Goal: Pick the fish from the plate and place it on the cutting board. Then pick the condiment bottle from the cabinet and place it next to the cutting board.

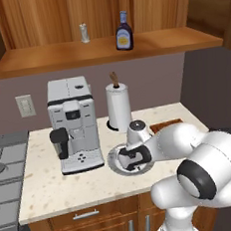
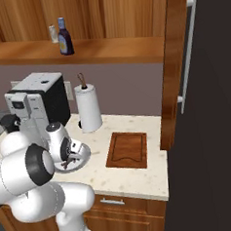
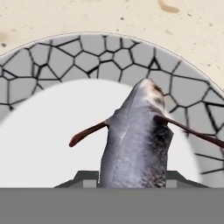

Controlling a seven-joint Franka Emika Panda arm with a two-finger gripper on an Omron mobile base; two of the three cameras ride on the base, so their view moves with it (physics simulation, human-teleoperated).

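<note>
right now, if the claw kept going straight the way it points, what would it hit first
The fish: it sits right between the claw tips in the hand view, lying on the plate. Straight past it comes the plate's white centre, though depth there is hard to judge.

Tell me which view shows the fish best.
The hand view: the fish lies close up over the plate, between the finger tips. In the right base view just a dark sliver shows under the hand. In the left base view the hand covers it.
</note>
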